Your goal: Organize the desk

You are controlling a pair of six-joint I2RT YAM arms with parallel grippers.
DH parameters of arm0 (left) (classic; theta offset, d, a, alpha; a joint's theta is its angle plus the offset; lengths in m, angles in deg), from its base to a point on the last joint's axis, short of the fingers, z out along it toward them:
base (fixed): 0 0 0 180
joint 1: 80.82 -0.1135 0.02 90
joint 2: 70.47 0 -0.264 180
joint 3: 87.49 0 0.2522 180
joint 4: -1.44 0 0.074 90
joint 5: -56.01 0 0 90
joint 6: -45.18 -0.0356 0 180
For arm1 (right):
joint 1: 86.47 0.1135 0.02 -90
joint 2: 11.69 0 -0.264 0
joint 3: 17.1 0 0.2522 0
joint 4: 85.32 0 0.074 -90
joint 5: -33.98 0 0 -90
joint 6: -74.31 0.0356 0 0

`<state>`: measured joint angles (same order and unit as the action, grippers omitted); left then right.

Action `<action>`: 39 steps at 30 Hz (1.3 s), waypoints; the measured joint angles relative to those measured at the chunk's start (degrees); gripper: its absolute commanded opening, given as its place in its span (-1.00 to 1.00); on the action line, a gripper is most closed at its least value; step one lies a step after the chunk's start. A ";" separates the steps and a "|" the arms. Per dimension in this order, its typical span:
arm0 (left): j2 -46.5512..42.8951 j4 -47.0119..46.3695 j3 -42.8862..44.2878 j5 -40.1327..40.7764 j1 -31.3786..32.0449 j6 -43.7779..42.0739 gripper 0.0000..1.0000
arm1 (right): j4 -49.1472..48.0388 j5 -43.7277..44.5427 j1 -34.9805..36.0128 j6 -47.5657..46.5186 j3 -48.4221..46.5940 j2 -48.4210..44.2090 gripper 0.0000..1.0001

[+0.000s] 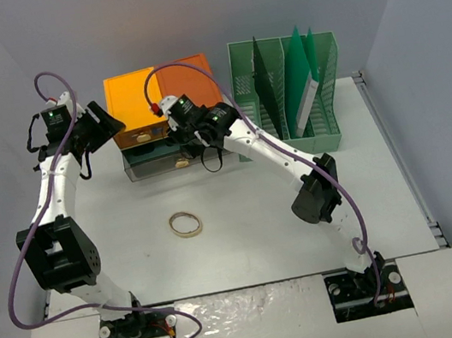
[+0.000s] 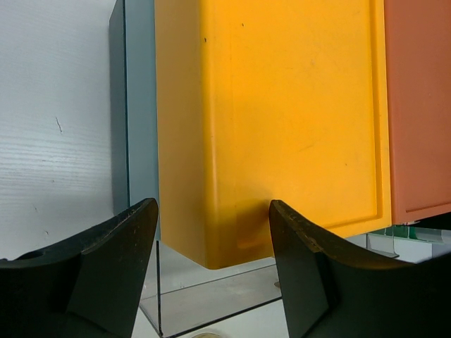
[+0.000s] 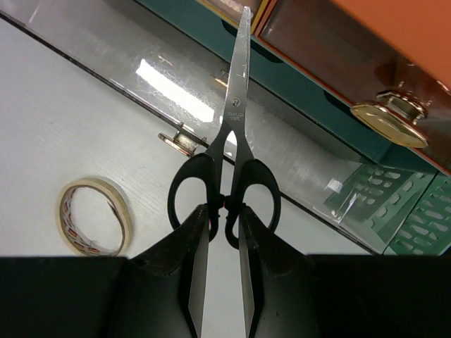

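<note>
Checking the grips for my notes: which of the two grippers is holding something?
The right gripper, shut on the black handles of the scissors. The left gripper stands open and empty before the yellow box.

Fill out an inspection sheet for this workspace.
Surface: desk, off-white and matte.
Job's things: scissors, blades closed, tips toward the drawer unit; green file rack at the back right, with upright sheets in it.
Clutter: tape roll lying flat, mid-desk.
Grippers: left gripper open, by the drawer unit's yellow side, gripping nothing; right gripper shut on the scissors' handles.
Cables: purple cable looped along each arm, clear of the tape roll.
Surroundings: grey walls on three sides; nothing else seen.
</note>
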<state>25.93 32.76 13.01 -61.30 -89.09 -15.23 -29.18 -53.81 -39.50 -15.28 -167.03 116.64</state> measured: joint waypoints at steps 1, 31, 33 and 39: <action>0.00 0.00 0.00 0.00 0.00 0.00 0.19 | -0.58 0.17 0.05 -0.95 0.85 0.00 -1.00; 0.12 0.11 0.09 0.10 0.00 -0.04 0.20 | -8.01 11.60 1.79 -13.27 7.44 0.58 -1.00; 0.13 0.11 0.13 0.07 0.00 -0.04 0.20 | -10.32 14.31 2.47 -14.29 9.18 0.14 -1.00; 0.18 0.11 0.15 0.02 0.00 -0.04 0.20 | -17.12 21.51 4.69 -17.36 14.48 -2.38 -1.00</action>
<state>26.10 32.87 13.16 -61.28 -89.09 -15.28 -46.30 -32.30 -34.81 -32.64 -152.55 114.26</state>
